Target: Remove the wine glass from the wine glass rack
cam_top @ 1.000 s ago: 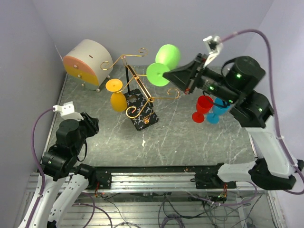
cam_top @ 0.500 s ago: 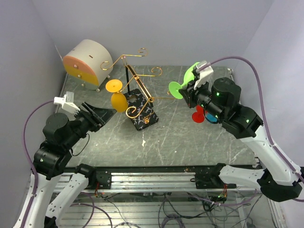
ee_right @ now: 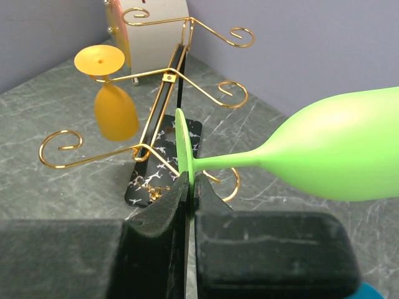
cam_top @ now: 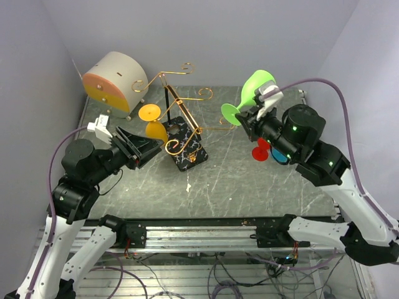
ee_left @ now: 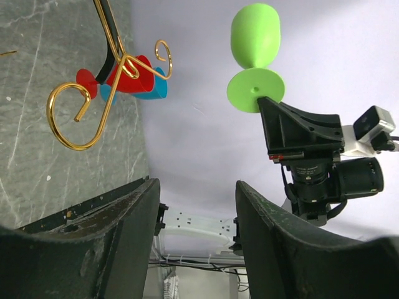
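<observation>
Above the grey desk [cam_top: 249, 180], R pincer [ee_right: 189, 184] is clamping the lime-green wine glass [ee_right: 336, 156] by its foot, clear of the gold-wire wine glass rack [cam_top: 187, 152]; L pincer [ee_left: 194, 187] is standing open near the orange glass [cam_top: 156, 132].

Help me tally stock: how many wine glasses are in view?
4: green glass in the right gripper, orange glass hanging on the rack, red glass and blue glass together right of it. Others may be hidden.

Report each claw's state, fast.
Left claw: open, holding nothing.
Right claw: shut on the green wine glass, gripping its foot rim.
</observation>
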You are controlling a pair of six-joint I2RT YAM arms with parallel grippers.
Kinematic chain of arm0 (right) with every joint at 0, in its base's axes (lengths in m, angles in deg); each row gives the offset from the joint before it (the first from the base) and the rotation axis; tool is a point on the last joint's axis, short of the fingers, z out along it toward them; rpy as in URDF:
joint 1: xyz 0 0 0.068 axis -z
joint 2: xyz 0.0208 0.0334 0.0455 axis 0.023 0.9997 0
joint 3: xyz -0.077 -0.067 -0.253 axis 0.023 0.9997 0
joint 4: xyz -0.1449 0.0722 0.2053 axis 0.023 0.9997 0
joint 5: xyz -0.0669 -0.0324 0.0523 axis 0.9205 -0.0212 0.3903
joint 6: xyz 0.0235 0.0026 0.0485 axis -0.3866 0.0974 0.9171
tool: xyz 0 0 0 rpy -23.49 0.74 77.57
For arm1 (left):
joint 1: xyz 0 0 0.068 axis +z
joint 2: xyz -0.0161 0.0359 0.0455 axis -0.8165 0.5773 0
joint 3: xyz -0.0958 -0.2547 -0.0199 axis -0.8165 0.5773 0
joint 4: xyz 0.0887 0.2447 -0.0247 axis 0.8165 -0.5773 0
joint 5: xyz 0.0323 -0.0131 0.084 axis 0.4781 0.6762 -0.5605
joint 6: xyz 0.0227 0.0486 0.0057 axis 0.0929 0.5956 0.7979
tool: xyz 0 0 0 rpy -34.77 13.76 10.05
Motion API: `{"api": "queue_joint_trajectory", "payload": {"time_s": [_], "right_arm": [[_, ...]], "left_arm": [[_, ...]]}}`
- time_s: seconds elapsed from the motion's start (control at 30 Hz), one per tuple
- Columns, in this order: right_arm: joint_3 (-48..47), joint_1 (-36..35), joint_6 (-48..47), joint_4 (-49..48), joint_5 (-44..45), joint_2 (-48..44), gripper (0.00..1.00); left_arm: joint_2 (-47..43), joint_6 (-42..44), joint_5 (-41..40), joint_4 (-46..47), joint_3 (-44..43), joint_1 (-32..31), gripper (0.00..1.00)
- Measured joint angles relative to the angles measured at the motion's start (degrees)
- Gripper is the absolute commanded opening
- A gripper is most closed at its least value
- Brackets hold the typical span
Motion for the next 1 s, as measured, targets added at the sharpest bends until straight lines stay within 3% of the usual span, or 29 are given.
{"api": "queue_joint_trajectory", "payload": {"time_s": [0.23,0.43,1.0], "right_arm": [[-6.93,-3.08,-5.07,-0.24,0.13,8.02,0.0],[-8.11,-12.66,-12.17,-2.08,2.73,10.12,0.0],[13.55,-32.74,-29.03,-19.54,15.98,6.58,0.0]], "left_arm": [[0.63,0.92,-0.07,-2.43,-0.15,0.0,0.62],[-0.04,0.94,-0.11,-2.99,-0.13,0.0,0.61],[-2.16,-4.15,-0.17,-2.47,0.79,0.0,0.61]]}}
